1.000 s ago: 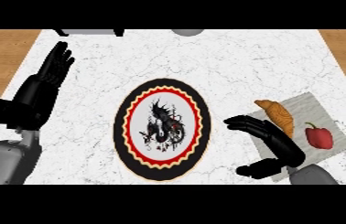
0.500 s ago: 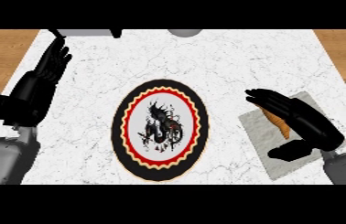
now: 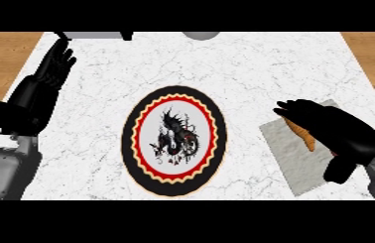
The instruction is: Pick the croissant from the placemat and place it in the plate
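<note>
One croissant (image 3: 302, 132) lies on the grey placemat (image 3: 293, 152), directly beneath the fingers of the right hand (image 3: 330, 128); only its tan edge shows, along the fingers' left side, ending short of the thumb. Its long axis runs on a slant, from up under the fingertips down toward the robot, roughly in line with the fingers themselves. The right hand is spread over it with fingers bent downward across the pastry, but whether they have closed on it cannot be told, since the hand hides the contact. The thumb hangs below, off the pastry's near end, over the placemat.

Left of those fingertips, across a strip of bare marble counter (image 3: 242, 68), sits the plate (image 3: 174, 139), a dark round dish with a red and cream scalloped ring and a black dragon figure at its centre. Nothing lies in it. The plate stands apart from the placemat, so the carry will likely run leftward from the fingers once the croissant is lifted.

The right hand is clearly the nearer one. The left hand (image 3: 45, 83) rests at the far left edge of the counter, fingers straight and pointing up, well apart from both plate and croissant. The pick looks to be the step in hand; placing is not yet done.
</note>
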Controlling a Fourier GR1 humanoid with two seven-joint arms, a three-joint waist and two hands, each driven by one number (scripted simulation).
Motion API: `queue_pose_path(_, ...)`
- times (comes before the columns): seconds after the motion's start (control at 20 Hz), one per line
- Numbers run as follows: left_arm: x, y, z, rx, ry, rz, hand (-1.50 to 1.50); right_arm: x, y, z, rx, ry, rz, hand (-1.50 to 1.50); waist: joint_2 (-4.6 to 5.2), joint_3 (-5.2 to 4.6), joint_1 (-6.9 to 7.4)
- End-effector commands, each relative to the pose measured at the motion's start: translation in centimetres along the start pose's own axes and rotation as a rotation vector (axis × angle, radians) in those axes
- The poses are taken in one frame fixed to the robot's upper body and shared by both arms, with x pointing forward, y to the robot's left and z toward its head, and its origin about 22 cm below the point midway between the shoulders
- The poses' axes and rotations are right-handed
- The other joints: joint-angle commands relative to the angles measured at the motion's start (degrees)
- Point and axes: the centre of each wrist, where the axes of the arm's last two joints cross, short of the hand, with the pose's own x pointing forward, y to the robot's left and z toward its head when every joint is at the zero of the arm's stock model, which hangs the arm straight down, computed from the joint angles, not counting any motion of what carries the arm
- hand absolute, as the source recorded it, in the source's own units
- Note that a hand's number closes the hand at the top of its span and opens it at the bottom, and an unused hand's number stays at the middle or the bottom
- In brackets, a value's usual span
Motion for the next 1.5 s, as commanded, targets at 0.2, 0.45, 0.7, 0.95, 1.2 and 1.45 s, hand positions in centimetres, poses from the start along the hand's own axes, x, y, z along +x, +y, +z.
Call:
queue_pose_path(0.2,0.5,-0.3,0.6,0.0,-0.034,-0.012,0.0,2.4,1.4,-1.5,0.115,0.141,0.091,-1.5,0.26,0.19,0.52)
queue_pose_path(0.45,0.4,0.2,-0.6,0.012,-0.014,0.008,0.0,0.1,0.3,-2.7,0.063,0.212,0.139,-1.5,0.36,0.2,0.42)
queue_pose_path(0.7,-0.8,-1.9,1.4,-0.012,-0.011,-0.006,0.0,-1.1,2.7,-4.7,0.138,0.283,0.174,-1.5,0.37,0.21,0.82)
queue_pose_path(0.95,1.7,-1.8,1.1,-0.015,-0.013,0.016,0.0,-4.7,4.2,-5.4,0.132,0.318,0.176,-1.5,0.41,0.25,1.17)
queue_pose_path(1.2,0.2,-0.9,-0.1,-0.01,0.001,0.008,0.0,-3.4,7.0,-7.0,0.159,0.299,0.18,-1.5,0.39,0.21,0.6)
queue_pose_path(1.45,-0.9,-1.5,-1.0,-0.002,-0.016,-0.004,0.0,-3.9,7.3,-7.3,0.206,0.334,0.181,-1.5,0.38,0.19,0.25)
